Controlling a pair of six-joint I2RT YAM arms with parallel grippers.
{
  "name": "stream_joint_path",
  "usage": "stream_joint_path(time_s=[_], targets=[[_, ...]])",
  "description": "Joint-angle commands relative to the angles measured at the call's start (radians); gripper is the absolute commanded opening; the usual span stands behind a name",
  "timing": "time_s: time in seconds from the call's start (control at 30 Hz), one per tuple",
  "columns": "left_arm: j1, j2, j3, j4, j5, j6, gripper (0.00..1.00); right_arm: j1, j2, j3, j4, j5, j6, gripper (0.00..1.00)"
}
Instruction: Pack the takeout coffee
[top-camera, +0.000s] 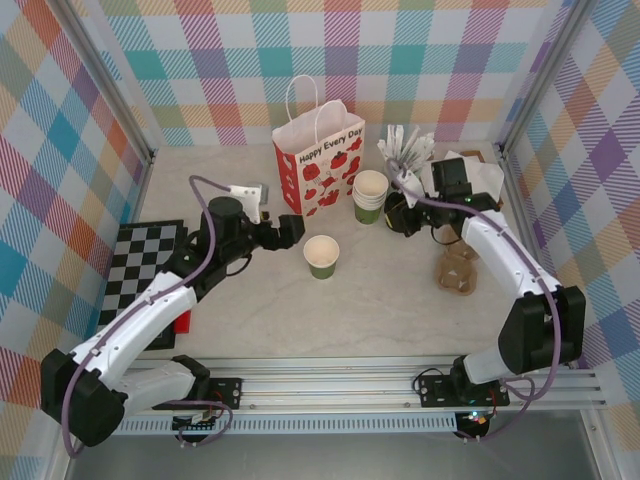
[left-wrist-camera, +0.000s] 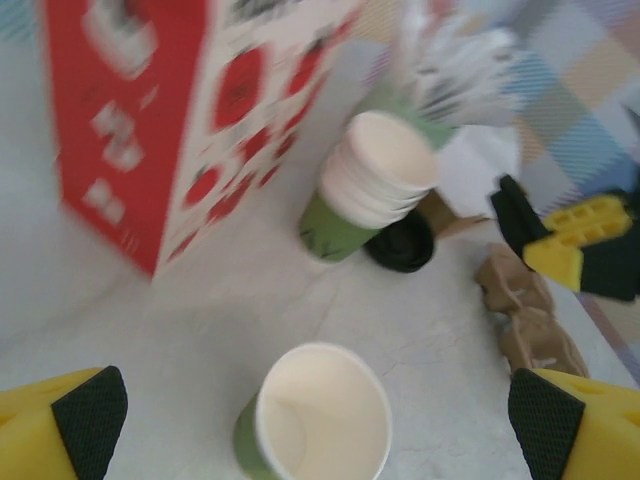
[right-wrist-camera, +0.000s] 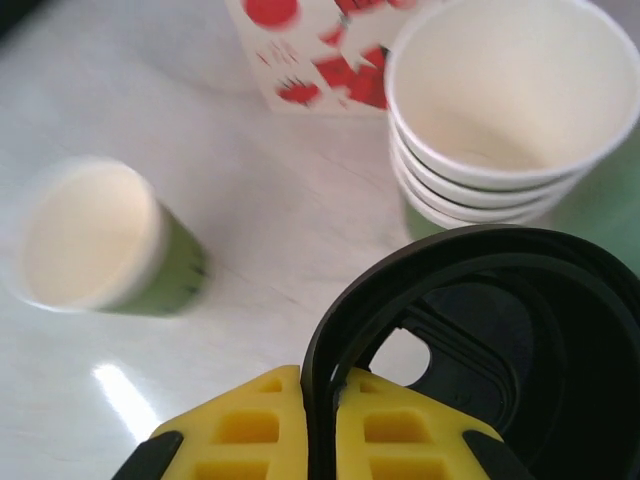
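Coffee cup (top-camera: 321, 256) stands upright mid-counter (top-camera: 380, 310), top open, cream inside.

Around it:
- The strawberry-print paper bag (top-camera: 320, 160) stands upright just behind the cup.
- A stack of cups (top-camera: 370, 194) sits to the bag's right, with a green cup of white sticks (top-camera: 404, 150) behind the stack.
- A cardboard carrier (top-camera: 457, 268) lies off to the right, and a checkerboard (top-camera: 140, 268) is at the left edge.

My left hand (top-camera: 293, 231) is just left of the coffee cup and close against the bag's front. Its jaws are spread wide and grip nothing. From its wrist camera the pads (left-wrist-camera: 90, 418) flank the cup.

My right hand (right-wrist-camera: 320, 400) is by the stack, to the right of the coffee cup. It is pinched tight on the rim of the black lid (right-wrist-camera: 480, 330), held up beside the stack. The lid doesn't touch the counter.
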Motion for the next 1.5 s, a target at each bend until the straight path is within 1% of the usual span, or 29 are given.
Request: stream_joint_path(time_s=[0.0,0.03,0.1,0.2,0.27,0.4,0.53,0.63,0.7,0.73,0.83,0.9,0.97,1.07,1.3,1.47], targets=[[-0.058,-0.001,-0.034,0.257,0.103,0.419,1.00,-0.006,0.017,0.145,-0.242,-0.209,0.395,0.00],[-0.065,0.008,-0.028,0.278,0.119,0.486,1.00,-0.008,0.031,0.192,-0.300,-0.254,0.456,0.00],[-0.077,0.036,0.020,0.261,0.163,0.647,1.00,-0.013,0.059,0.269,-0.381,-0.399,0.581,0.00],[-0.131,0.062,0.045,0.270,0.187,0.877,1.00,-0.011,0.067,0.288,-0.366,-0.577,0.762,0.00],[-0.142,0.081,0.072,0.271,0.203,0.945,1.00,-0.009,0.068,0.286,-0.350,-0.648,0.836,0.00],[-0.146,0.112,0.099,0.291,0.230,1.039,0.95,-0.008,0.059,0.279,-0.368,-0.705,0.895,0.00],[-0.158,0.150,0.154,0.238,0.306,1.070,0.83,0.011,0.048,0.232,-0.289,-0.757,0.993,0.00],[-0.162,0.180,0.189,0.208,0.356,1.058,0.70,0.029,0.046,0.229,-0.259,-0.758,1.012,0.00],[-0.163,0.197,0.201,0.209,0.377,1.041,0.59,0.040,0.049,0.229,-0.251,-0.760,1.016,0.00],[-0.162,0.203,0.205,0.208,0.384,1.035,0.57,0.046,0.051,0.223,-0.241,-0.764,1.021,0.00],[-0.162,0.227,0.231,0.159,0.415,1.043,0.56,0.057,0.055,0.215,-0.223,-0.773,1.036,0.00],[-0.163,0.242,0.249,0.109,0.435,1.061,0.57,0.062,0.058,0.214,-0.213,-0.775,1.045,0.00],[-0.162,0.248,0.257,0.099,0.448,1.060,0.57,0.068,0.059,0.219,-0.210,-0.775,1.047,0.00],[-0.164,0.260,0.258,0.130,0.459,1.042,0.51,0.080,0.065,0.223,-0.205,-0.778,1.049,0.00],[-0.177,0.272,0.262,0.138,0.435,1.068,0.35,0.099,0.069,0.212,-0.180,-0.778,1.072,0.00],[-0.185,0.276,0.262,0.148,0.432,1.068,0.33,0.119,0.073,0.206,-0.172,-0.776,1.078,0.00]])
